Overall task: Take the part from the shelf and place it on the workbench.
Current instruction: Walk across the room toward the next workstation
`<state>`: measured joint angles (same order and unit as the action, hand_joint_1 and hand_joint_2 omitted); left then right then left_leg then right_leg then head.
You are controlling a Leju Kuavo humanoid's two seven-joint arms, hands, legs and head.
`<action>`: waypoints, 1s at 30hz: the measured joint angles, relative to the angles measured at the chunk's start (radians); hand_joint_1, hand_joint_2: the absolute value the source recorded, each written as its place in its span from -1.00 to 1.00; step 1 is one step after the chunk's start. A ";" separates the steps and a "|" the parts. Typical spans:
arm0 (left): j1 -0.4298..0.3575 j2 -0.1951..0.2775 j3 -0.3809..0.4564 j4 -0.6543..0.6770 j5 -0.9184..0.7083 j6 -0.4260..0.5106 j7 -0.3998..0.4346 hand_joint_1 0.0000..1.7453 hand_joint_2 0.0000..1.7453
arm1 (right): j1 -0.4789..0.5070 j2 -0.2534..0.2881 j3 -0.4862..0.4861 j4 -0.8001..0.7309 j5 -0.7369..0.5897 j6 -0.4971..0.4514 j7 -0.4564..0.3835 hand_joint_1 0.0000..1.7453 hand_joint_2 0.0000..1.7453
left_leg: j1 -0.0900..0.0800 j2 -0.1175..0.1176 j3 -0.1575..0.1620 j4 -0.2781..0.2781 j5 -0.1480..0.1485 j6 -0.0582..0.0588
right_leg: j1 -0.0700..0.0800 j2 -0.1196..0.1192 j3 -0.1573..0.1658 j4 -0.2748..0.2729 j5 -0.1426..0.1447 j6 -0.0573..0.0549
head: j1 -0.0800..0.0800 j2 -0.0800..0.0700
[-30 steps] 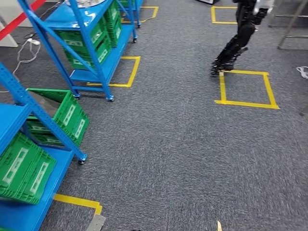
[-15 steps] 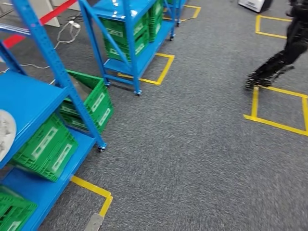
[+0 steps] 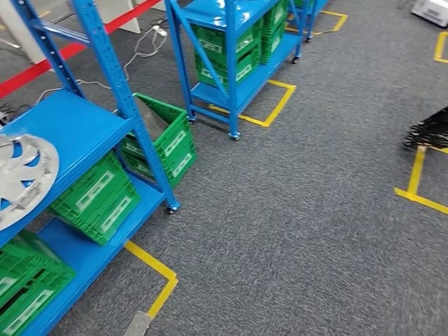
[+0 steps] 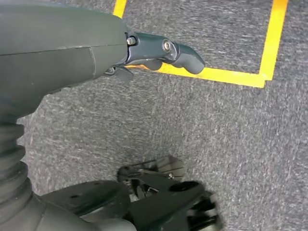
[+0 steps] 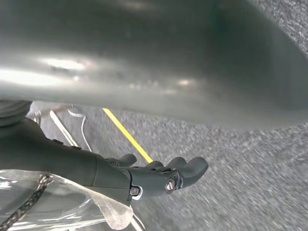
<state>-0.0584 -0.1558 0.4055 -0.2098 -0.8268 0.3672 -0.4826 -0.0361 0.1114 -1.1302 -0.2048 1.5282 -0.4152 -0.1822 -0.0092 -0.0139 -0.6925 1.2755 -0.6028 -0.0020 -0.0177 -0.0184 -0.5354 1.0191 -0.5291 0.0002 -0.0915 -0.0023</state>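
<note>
The part, a silver spoked wheel cover [image 3: 22, 178], lies flat on the middle level of the blue shelf [image 3: 79, 126] at the far left of the head view. My left hand [image 4: 109, 53] hangs over grey carpet and a yellow tape corner, fingers [image 4: 181, 53] stretched out and holding nothing. My right hand [image 5: 145, 178] also hangs low over the carpet with its fingers [image 5: 188, 168] extended and nothing between them. A piece of clear plastic film [image 5: 65, 202] shows beside its wrist.
Green crates [image 3: 98, 199] sit on the shelf's lower level, and another [image 3: 164, 140] stands tilted on the floor. A second blue rack [image 3: 232, 42] with green crates stands further back. Yellow tape [image 3: 158, 280] marks squares on the carpet. A dark robot foot [image 3: 430, 129] is at right.
The whole picture has slid rightwards as the camera turned left. The near shelf now fills more of the left side and the silver part has come into view.
</note>
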 joint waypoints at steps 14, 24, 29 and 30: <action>-0.002 0.003 0.000 0.000 -0.002 -0.001 0.000 -1.00 1.00 | -0.011 0.000 0.001 0.000 0.011 0.000 0.000 -1.00 -1.00 | -0.010 0.013 0.129 -0.271 0.130 0.050 | 0.005 0.003 -0.038 0.161 -0.123 0.040 | 0.010 0.000; -0.001 0.002 0.002 0.000 0.000 0.001 0.002 -1.00 1.00 | -0.001 0.000 0.001 0.001 0.013 0.001 0.003 -1.00 -1.00 | 0.000 -0.121 0.126 -0.249 0.111 0.018 | -0.009 0.111 -0.023 0.013 0.009 0.034 | 0.011 0.000; 0.002 0.003 0.003 0.000 0.000 0.003 0.003 -1.00 1.00 | 0.002 0.002 0.002 0.001 0.013 0.002 0.006 -1.00 -1.00 | 0.001 -0.027 0.052 -0.103 0.037 -0.007 | -0.006 0.035 -0.005 0.002 0.006 0.004 | 0.001 0.000; 0.001 0.003 0.003 0.000 0.000 0.002 0.003 -1.00 1.00 | 0.003 0.002 0.002 0.001 0.013 0.002 0.006 -1.00 -1.00 | 0.003 -0.009 0.016 -0.034 0.011 -0.010 | -0.004 0.017 -0.003 0.002 0.002 0.001 | 0.000 0.000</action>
<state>-0.0575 -0.1533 0.4086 -0.2095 -0.8272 0.3696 -0.4795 -0.0331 0.1131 -1.1284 -0.2041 1.5411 -0.4135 -0.1759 -0.0060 -0.0230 -0.6764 1.2418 -0.5917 -0.0119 -0.0217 -0.0012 -0.5382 1.0209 -0.5266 0.0012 -0.0915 -0.0023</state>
